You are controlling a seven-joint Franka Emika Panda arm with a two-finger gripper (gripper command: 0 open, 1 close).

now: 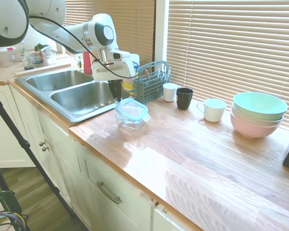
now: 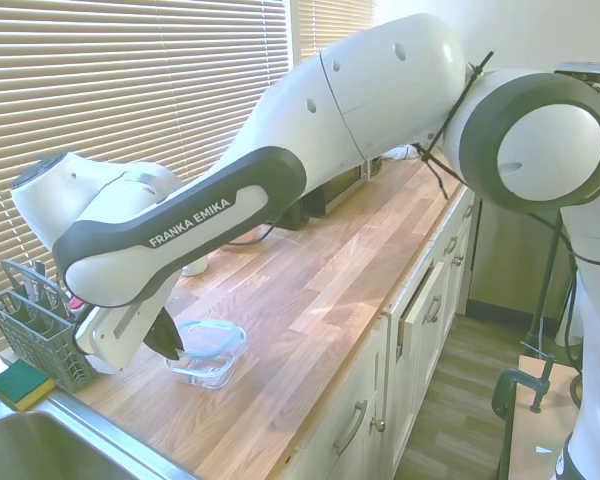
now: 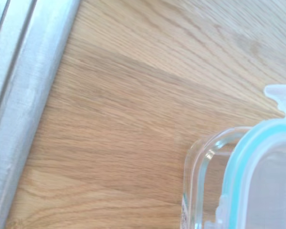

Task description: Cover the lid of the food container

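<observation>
The jaws are pressed together: the dark gripper (image 1: 115, 90) hangs beside the sink edge and holds nothing that shows.

In the first exterior view the teal-rimmed lid (image 1: 132, 109) lies on top of the food container (image 1: 130, 121), a clear glass dish with rounded corners, on the glossy wood-grain counter (image 1: 192, 154) just beside the double steel sink (image 1: 82, 96). Behind it stands a grey slatted cutlery basket (image 1: 151, 84), then a white cup (image 1: 170, 92), a black cup (image 1: 184, 98), a white mug (image 1: 214, 109) and a stack of bowls (image 1: 258, 114), mint over pink.

In the second exterior view the gripper (image 2: 164, 337) sits just beside the container (image 2: 212, 365), on its sink side, with the lid (image 2: 210, 338) seated slightly askew. A green and yellow sponge (image 2: 20, 383) lies by the basket (image 2: 35, 325).

The wrist view shows the lid's (image 3: 264, 167) translucent centre, turquoise rim and pale tab, shifted off the dish's (image 3: 202, 171) glass corner, and the sink's (image 3: 28, 95) brushed-metal rim.
</observation>
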